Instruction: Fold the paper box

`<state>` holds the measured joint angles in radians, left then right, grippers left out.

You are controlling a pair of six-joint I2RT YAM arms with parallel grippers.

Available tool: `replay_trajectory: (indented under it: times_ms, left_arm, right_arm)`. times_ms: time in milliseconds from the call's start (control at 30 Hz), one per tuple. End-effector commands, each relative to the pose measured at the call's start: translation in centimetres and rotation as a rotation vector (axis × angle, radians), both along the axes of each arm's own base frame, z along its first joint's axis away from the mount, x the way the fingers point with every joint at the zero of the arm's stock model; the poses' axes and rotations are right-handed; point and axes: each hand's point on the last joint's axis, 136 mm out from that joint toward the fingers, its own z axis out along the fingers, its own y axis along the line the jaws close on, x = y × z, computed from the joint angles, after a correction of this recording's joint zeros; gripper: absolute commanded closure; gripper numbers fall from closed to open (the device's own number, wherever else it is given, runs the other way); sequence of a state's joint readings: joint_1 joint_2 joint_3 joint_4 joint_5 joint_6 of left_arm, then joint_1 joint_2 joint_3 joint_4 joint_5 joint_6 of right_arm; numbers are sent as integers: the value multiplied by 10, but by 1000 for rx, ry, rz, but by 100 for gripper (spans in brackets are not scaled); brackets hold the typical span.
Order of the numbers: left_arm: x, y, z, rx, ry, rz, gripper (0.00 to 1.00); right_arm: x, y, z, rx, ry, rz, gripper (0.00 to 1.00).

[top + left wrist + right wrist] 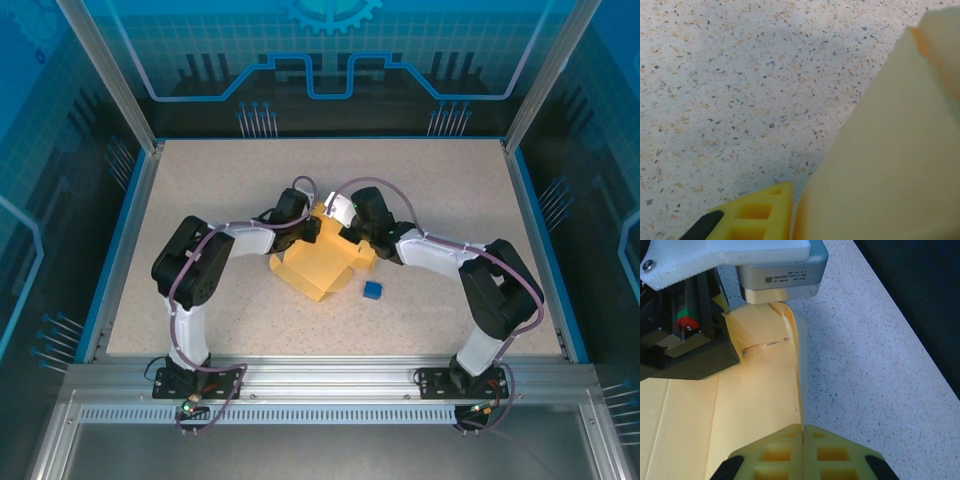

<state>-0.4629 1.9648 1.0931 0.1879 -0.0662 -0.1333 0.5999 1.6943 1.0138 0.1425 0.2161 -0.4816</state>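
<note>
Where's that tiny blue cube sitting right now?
In the overhead view, the blue cube rests on the table right of centre, apart from the paper box's near right edge.

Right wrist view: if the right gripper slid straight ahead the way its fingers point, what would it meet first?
The right gripper, shut on the paper box, points along its raised fold. Straight ahead, that fold runs to the left arm's grey housing, probably the first obstacle, though depth is unclear.
</note>
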Motion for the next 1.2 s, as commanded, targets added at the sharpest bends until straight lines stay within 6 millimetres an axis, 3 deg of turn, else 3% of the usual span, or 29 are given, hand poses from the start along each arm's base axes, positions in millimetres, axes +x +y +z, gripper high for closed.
replay_trajectory:
  times_ms: [0, 133, 333, 667, 900, 1167]
  left_arm:
    - [17, 27, 1, 49, -22, 159, 82]
    - [13, 15, 11, -8, -49, 101, 79]
    - [4, -1, 28, -91, -91, -2, 64]
    - [-10, -7, 62, -120, -165, -100, 45]
    - [-14, 16, 87, -169, -211, -40, 40]
    - [-7, 73, 106, -348, -156, 127, 38]
  right_arm:
    - [-5, -5, 3, 28, 21, -18, 95]
    - [0, -10, 4, 20, 6, -48, 96]
    - [4, -16, 8, 24, -6, -73, 96]
    - [8, -23, 13, 4, -36, -97, 96]
    - [11, -16, 30, -31, -104, -65, 95]
    - [16, 0, 37, -103, -188, 0, 96]
